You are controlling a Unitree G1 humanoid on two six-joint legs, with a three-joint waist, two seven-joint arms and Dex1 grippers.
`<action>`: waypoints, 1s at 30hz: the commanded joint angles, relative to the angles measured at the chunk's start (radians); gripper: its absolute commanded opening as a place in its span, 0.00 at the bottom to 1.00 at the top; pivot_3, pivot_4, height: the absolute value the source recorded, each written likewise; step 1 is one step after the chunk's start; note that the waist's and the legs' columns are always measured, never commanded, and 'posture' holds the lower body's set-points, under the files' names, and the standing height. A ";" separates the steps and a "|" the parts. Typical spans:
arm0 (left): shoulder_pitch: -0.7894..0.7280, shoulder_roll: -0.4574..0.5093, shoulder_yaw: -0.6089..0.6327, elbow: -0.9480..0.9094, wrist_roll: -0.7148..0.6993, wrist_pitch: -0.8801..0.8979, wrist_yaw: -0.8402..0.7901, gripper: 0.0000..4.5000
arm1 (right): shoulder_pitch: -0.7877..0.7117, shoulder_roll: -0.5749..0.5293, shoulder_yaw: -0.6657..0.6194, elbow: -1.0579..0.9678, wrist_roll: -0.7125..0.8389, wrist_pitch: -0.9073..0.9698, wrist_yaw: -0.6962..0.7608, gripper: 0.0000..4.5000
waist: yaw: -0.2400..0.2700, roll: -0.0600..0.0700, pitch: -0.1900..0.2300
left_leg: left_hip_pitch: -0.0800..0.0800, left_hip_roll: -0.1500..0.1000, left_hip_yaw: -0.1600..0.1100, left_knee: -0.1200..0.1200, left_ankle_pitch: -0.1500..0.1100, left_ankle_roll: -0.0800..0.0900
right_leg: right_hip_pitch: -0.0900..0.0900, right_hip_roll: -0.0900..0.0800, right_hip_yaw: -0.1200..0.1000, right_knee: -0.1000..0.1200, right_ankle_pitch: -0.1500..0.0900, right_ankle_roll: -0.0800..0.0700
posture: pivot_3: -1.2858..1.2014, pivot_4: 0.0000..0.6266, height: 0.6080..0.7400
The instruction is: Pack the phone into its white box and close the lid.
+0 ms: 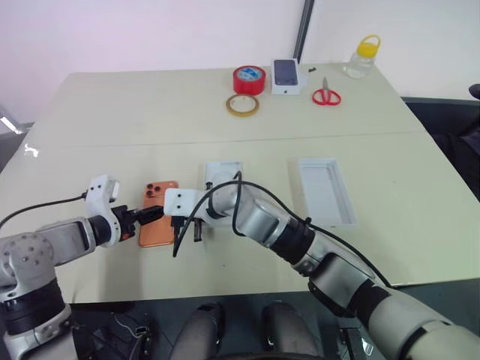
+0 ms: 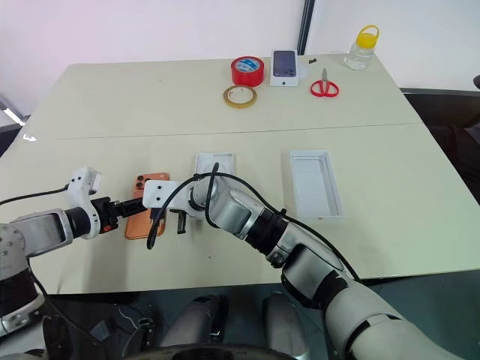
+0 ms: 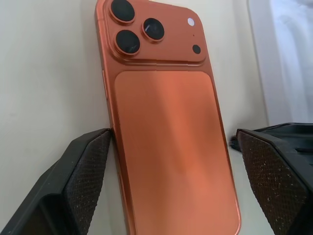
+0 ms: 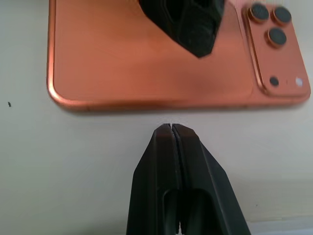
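- The phone point(image 1: 157, 214), an orange smartphone with rounded corners, lies back-up on the cream table point(image 1: 150, 112), near its front edge and left of centre; three dark lenses sit in a raised block at its far end.
- The white box point(image 1: 223, 178), a shallow white tray, lies just right of the phone and is partly hidden by the right arm; its floor cannot be made out.
- The lid point(image 1: 326, 190), a plain white rectangular shell with raised walls, lies open side up well to the right.
- The left gripper point(image 3: 173, 183) has its jaws released and spread wide, one black finger on each long side of the phone's near end.
- The right gripper point(image 4: 171, 131) has its jaws clenched together on nothing, the tips over the bare table just beside the phone's long right edge.
- No writing can be read on the phone.
- At the far edge stand a red tape roll point(image 1: 249, 79), a tan tape ring point(image 1: 242, 104), a small white box with a phone picture point(image 1: 286, 76), red-handled scissors point(image 1: 325, 94) and a clear yellow-capped bottle point(image 1: 362, 57).
- The left wrist view shows a small white dot and a small dark dot beside the lenses; the right wrist view shows the hairline seam between the shut fingers.
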 commanded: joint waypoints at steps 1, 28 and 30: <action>0.033 -0.065 -0.043 -0.003 -0.099 0.035 0.020 0.96 | -0.019 0.017 -0.002 -0.006 -0.011 -0.022 0.008 0.00 | 0.000 0.000 -0.001 | 0.000 0.000 0.000 0.000 0.000 0.000 | 0.000 0.000 0.000 0.000 0.000 0.000 | 0.52 0.24 1.00; -0.003 -0.094 0.093 0.158 -0.519 0.003 0.382 0.96 | 0.001 0.018 -0.031 -0.003 -0.034 -0.038 0.012 0.00 | -0.007 0.001 -0.004 | 0.001 0.000 -0.001 0.000 0.000 0.000 | 0.001 0.001 0.000 0.000 0.000 0.000 | 0.52 0.24 1.00; 0.007 -0.074 0.097 0.172 -0.546 -0.023 0.410 0.84 | 0.000 0.015 -0.033 -0.008 -0.035 -0.039 0.011 0.00 | -0.008 0.000 -0.004 | 0.001 0.000 -0.001 0.000 0.000 0.000 | 0.001 0.001 0.000 0.000 0.000 0.000 | 0.52 0.24 1.00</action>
